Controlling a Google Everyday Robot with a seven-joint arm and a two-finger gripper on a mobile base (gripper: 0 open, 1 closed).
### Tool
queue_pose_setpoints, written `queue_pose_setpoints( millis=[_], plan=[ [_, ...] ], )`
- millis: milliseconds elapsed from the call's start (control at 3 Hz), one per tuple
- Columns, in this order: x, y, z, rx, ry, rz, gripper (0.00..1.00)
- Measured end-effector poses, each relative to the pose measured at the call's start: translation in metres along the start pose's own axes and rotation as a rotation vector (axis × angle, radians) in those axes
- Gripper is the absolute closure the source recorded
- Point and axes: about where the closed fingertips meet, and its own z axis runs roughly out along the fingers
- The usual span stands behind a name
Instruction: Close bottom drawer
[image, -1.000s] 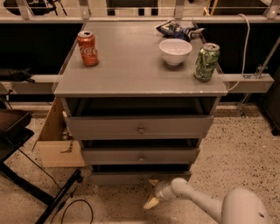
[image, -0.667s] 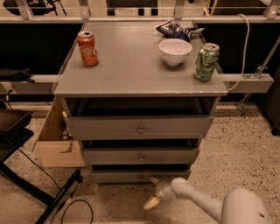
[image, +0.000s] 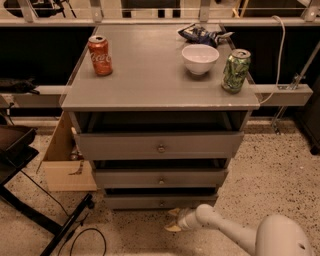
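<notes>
The grey cabinet (image: 160, 95) has three drawers, each pulled out a little. The bottom drawer (image: 130, 202) is the lowest, with a low grey front panel and a small round knob (image: 161, 203). It sticks out only slightly, with a dark gap above it. My gripper (image: 173, 220) is on the floor side just in front of and below this panel, slightly right of the knob. Its two pale fingertips (image: 173, 228) are spread apart and hold nothing. My white arm (image: 235, 232) comes in from the lower right.
On the cabinet top stand a red cola can (image: 100, 55), a white bowl (image: 200, 58), a green can (image: 236, 70) and a chip bag (image: 202, 33). A cardboard box (image: 62, 165) sits left of the cabinet. A black stand and cable (image: 65, 227) lie on the floor at left.
</notes>
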Motion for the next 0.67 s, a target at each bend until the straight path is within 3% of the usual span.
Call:
queue_pose_setpoints(
  millis=[333, 667],
  plan=[
    [-0.001, 0.020, -0.017, -0.005, 0.023, -0.024, 0.66],
    [0.013, 0.000, -0.075, 0.074, 0.146, -0.121, 0.89]
  ],
)
